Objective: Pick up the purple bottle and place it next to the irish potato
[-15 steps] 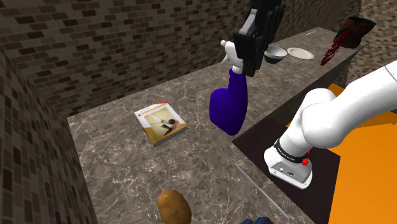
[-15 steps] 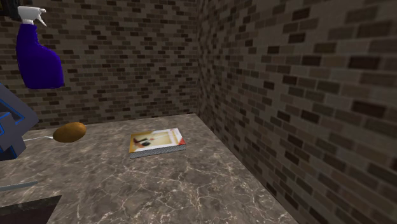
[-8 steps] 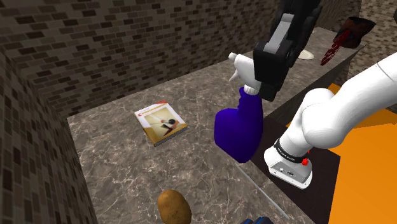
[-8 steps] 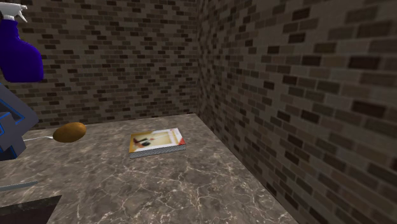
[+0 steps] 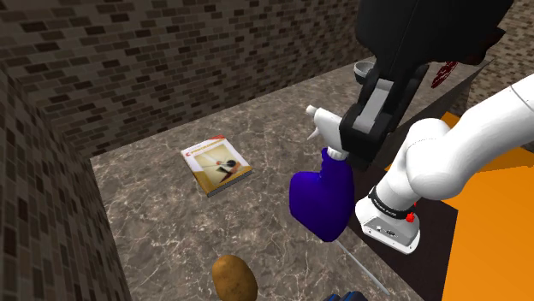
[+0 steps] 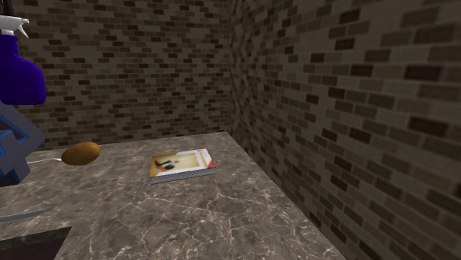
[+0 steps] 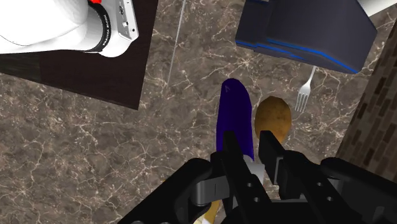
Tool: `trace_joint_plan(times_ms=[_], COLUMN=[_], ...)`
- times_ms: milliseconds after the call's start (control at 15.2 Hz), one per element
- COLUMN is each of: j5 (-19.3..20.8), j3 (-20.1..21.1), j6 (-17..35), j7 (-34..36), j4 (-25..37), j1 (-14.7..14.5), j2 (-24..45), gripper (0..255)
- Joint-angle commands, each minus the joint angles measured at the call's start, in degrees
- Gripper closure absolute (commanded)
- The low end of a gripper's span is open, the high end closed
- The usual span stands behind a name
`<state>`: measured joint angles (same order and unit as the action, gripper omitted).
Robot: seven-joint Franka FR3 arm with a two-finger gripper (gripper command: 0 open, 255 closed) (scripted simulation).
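The gripper (image 5: 347, 147), closed on the neck of the purple bottle (image 5: 323, 198), has carried it lower and nearer the potato (image 5: 234, 278), so placing seems close.

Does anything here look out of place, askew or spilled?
Nothing stands out. The purple bottle is off the counter only because the gripper clasps it near its neck. Nothing is spilled, and the book and the potato lie on the counter.

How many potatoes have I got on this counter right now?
1. The potato lies on the counter beside the fork, near the shoulder view's bottom edge. The claw grips the purple bottle. The arm may hide others.
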<state>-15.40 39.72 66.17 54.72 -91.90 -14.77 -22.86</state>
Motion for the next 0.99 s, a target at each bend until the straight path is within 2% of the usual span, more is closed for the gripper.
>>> trace_joint_plan(times_ms=[0, 924], j5=[-0.5, -2.7], j3=[-0.2, -0.5], j6=[1.6, 11.7], j7=[-0.4, -3.1], j4=[-2.5, -17.6], j1=[-0.3, -1.9], j2=[-1.1, -6.5], gripper=[255, 255])
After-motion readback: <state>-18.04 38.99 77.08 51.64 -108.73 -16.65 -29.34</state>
